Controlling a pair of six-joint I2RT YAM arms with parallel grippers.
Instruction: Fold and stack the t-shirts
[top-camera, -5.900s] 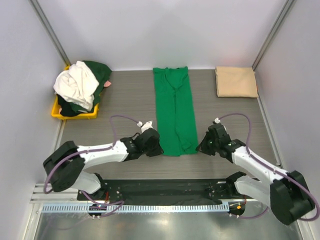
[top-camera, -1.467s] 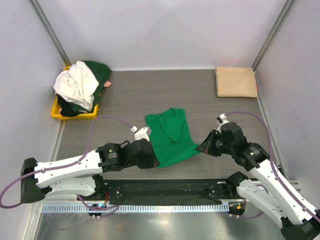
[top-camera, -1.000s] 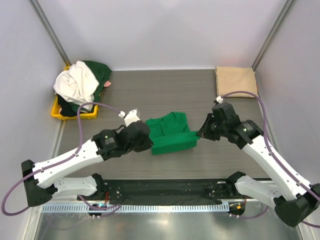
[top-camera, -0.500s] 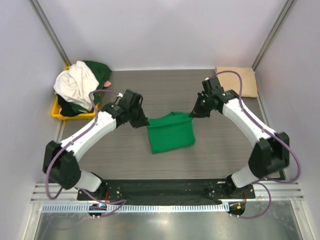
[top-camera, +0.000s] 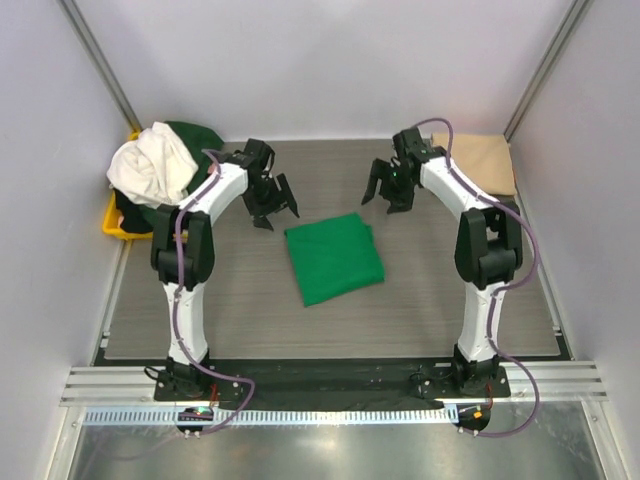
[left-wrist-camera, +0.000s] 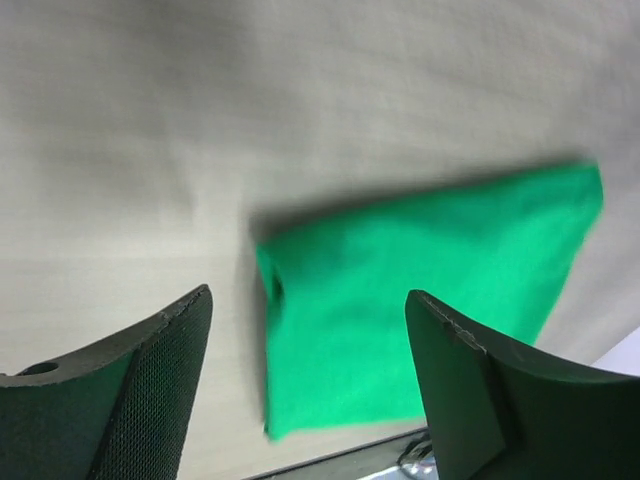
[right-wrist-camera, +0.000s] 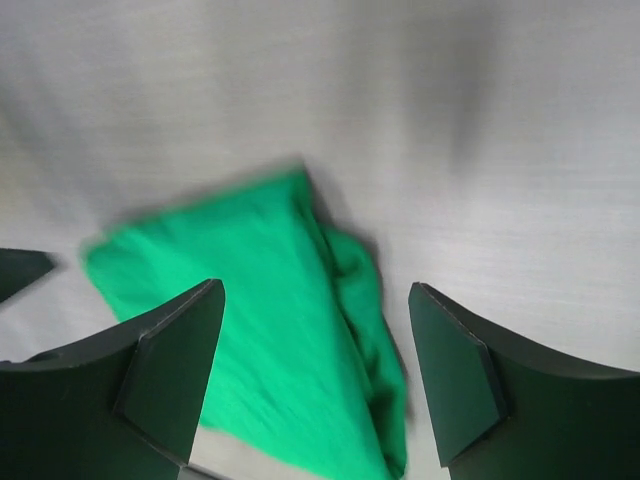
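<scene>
Cloth is lying folded near the middle of the table (top-camera: 240, 300): the bright green t-shirt (top-camera: 333, 258), soft and matte, is forming a rough rectangle turned a little off square. The table is showing a grey surface with a fine wood grain. Both arms are reaching far out over it. The left gripper (top-camera: 275, 213) is hanging just beyond the shirt's far left corner, its black fingers spread wide with nothing between them. The right gripper (top-camera: 385, 197) is hanging past the far right corner, likewise splayed and empty. Neither is touching the cloth.

At the far left, the yellow tray (top-camera: 112, 224), shallow hard plastic, is holding a loose heap. A crumpled white t-shirt (top-camera: 150, 170) is sitting on top of dark green t-shirts (top-camera: 195, 135), which are spilling over the rim. In the far right corner a tan t-shirt (top-camera: 492, 160) is lying folded flat, partly hidden behind the right arm.

The tray, the heap and the tan t-shirt are appearing only in the overhead view. The wrist views, both blurred, are giving closer looks at the green cloth. The left wrist view is showing a fine mesh texture on the inner face of one of its fingers (left-wrist-camera: 130, 390) and a dark pocket where layers are meeting at one corner. The right wrist view is showing a bunched, thicker fold running down one side, which from overhead is reading only as a small bump at the edge.
</scene>
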